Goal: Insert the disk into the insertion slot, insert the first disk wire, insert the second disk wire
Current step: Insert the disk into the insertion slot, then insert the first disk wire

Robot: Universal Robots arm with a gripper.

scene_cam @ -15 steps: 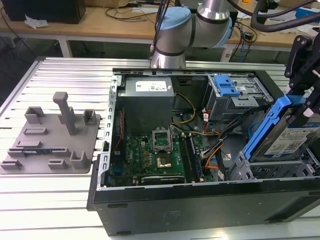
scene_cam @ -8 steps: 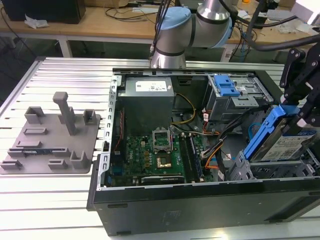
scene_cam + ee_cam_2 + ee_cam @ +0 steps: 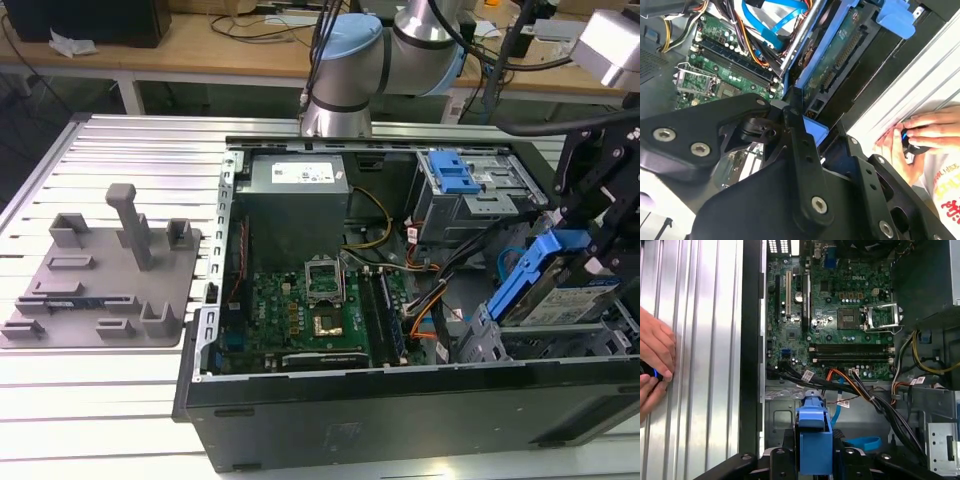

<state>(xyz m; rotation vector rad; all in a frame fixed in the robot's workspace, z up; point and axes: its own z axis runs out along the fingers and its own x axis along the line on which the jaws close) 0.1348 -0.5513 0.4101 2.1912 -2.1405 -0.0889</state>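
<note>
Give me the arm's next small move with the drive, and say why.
Probably a slight lowering while levelling the disk toward the insertion slot. In the exterior view the tool grips the disk, which hangs tilted just above the slot's opening and is not yet seated inside. The cables lie close beside it, so a slow move seems wise.

disk (image 3: 560,300): partly covered by the gripper (image 3: 592,262) in the exterior view.
gripper: cut off by the exterior view's right edge.
hand (image 3: 652,365): cut off at the edge in the first wrist view.
small dark thing (image 3: 647,371) in the hand: cannot be identified.
</note>
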